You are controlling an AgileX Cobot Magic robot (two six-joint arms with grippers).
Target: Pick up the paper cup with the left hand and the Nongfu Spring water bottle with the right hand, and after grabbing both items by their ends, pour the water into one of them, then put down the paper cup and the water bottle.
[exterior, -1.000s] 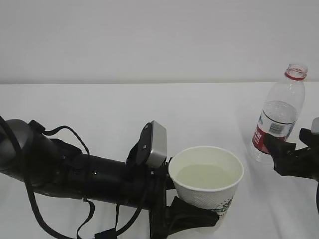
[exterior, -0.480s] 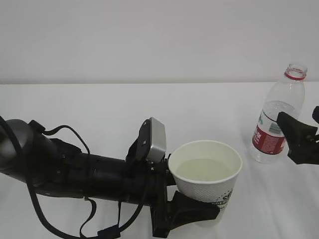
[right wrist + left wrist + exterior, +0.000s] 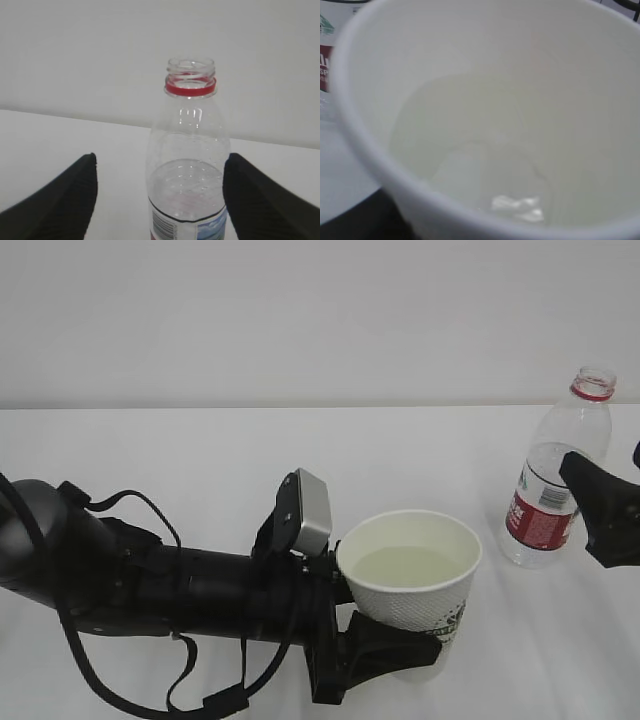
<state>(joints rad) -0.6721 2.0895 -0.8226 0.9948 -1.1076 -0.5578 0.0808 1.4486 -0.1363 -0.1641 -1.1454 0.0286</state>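
— What carries everything here?
— A plain white table (image 3: 200, 450), running back to a pale wall at twelve o'clock.
— And what stands on it?
— The bottle (image 3: 555, 480), upright at about three o'clock, uncapped, red neck ring, part full of water (image 3: 187, 187).
— The cup (image 3: 410, 580)?
— Near five o'clock of centre, with pale liquid inside. Its base is hidden, so whether it rests on the table can't be told.
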